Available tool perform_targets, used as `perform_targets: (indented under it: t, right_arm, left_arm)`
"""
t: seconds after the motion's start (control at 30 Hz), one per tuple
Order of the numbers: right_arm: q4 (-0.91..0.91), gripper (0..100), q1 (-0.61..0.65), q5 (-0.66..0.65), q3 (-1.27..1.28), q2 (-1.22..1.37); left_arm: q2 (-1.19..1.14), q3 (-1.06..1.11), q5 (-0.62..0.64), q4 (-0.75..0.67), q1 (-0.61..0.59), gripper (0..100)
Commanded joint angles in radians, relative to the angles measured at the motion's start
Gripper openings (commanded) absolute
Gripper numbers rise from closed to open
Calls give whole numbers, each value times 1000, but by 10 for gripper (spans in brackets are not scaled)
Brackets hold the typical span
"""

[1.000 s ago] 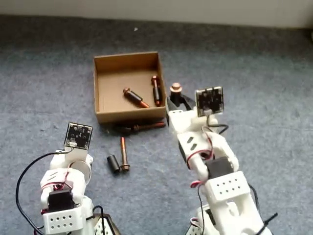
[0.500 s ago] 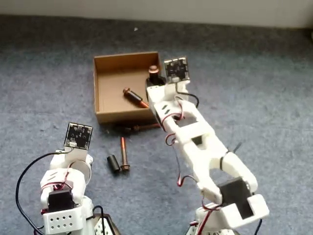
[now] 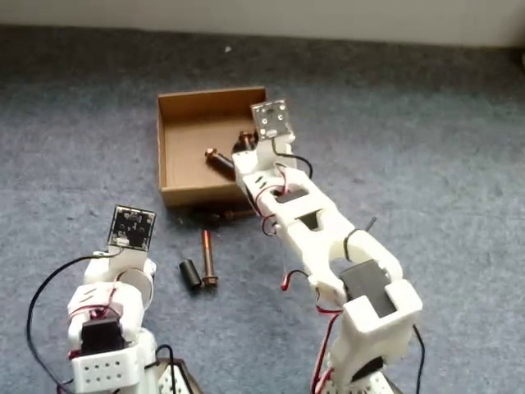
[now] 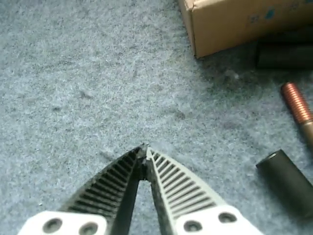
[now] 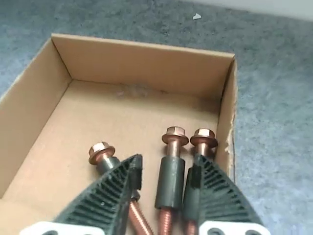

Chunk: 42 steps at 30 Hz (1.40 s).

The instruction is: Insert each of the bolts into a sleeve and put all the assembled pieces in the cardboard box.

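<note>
One cardboard box [image 3: 197, 195]; three bolts inside it, counted in the right wrist view: a left bolt [image 5: 100, 152], a middle bolt [image 5: 174, 136] and a right bolt [image 5: 204, 138]; dark sleeves show on all of them, so three are sleeved; on the grey carpet [image 3: 426, 148], just near of the box, one loose bolt [image 3: 221, 215] and one loose sleeve to its left; nearer still, one loose bolt [image 3: 207, 256] and one loose sleeve [image 3: 190, 273] to its left; five bolts in all; two arms, the left arm [image 3: 107, 312] and the right arm [image 3: 320, 238].
</note>
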<state>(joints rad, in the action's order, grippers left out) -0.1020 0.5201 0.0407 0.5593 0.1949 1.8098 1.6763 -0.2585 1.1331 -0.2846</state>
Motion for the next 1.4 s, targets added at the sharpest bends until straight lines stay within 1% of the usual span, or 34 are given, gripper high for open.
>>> perform_targets:
  t: [0.0,0.17,0.37,0.4,0.5,0.57,0.67,0.77,0.83,0.9,1.07,1.2,1.33,1.37]
  right_arm:
    - [130,152,8,3,-7,-160]
    - [386,152,8,3,56,-354]
    - [550,153,12,-3,156,-535]
    - [561,153,24,-23,173,-555]
    - [591,153,90,-149,228,-596]
    - [604,153,151,-209,254,-605]
    - [610,153,219,-258,263,-601]
    - [662,155,259,-278,249,-535]
    - [680,155,278,-295,166,-461]
    - [731,155,289,-296,77,-366]
    - [843,156,298,-296,-160,-170]
    - [855,156,300,-296,-289,-59]
    - [855,156,300,-299,-355,24]
    - [855,156,300,-318,-371,42]
  left_arm:
    - [4,18,-11,-18,18,11]
    - [4,18,-11,-18,18,11]
    - [4,18,-11,-17,18,11]
    - [4,18,-11,-17,18,11]
    - [4,15,-11,-20,5,9]
    - [4,-2,-11,-21,-35,8]
    - [4,-16,-9,-21,-105,7]
    - [4,-18,-8,-21,-119,7]
    - [4,-16,-8,-28,-117,7]
    - [4,-7,-6,-54,-117,7]
    - [4,-5,-6,-60,-117,7]
    - [4,-5,-6,-63,-117,7]
    - [4,-5,-6,-63,-117,7]
    - [4,-5,-6,-63,-117,7]
